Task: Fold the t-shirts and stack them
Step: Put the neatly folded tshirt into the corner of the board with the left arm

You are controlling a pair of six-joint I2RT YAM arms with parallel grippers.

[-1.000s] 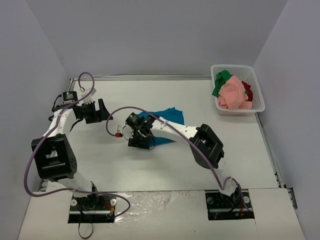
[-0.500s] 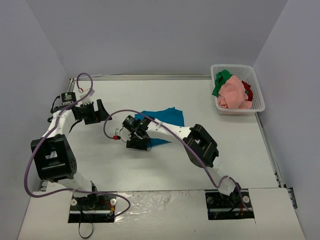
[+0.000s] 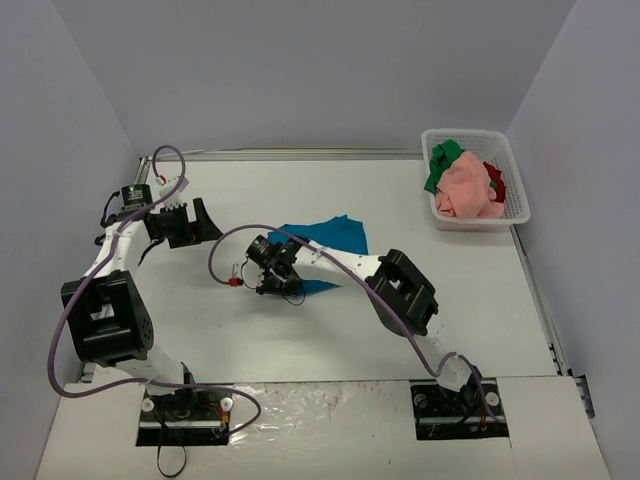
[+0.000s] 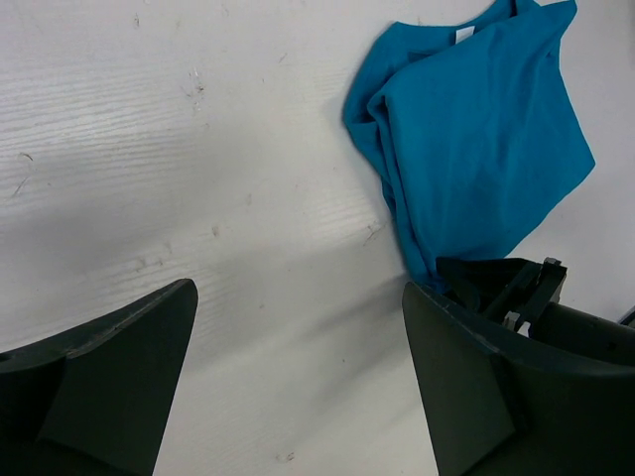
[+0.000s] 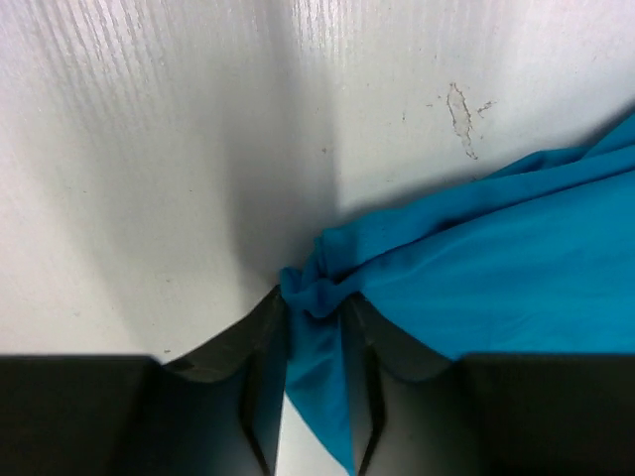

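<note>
The teal-blue t-shirt [image 3: 325, 238] lies crumpled in the middle of the table; it also shows in the left wrist view [image 4: 476, 139] and the right wrist view [image 5: 496, 278]. My right gripper [image 3: 280, 285] is shut on a bunched edge of it at its near-left corner [image 5: 316, 297]. My left gripper [image 3: 207, 222] is open and empty, to the left of the shirt, above bare table [image 4: 298, 297]. The pink t-shirt [image 3: 468, 188], green t-shirt [image 3: 443, 160] and red t-shirt [image 3: 495, 180] lie heaped in the basket.
The white mesh basket [image 3: 520, 205] stands at the back right corner. Grey walls close in the table on the left, back and right. A purple cable [image 3: 230, 240] loops from the right arm over the table.
My right gripper has moved down slightly and closed on the teal-blue shirt's edge. The left arm has barely moved.
</note>
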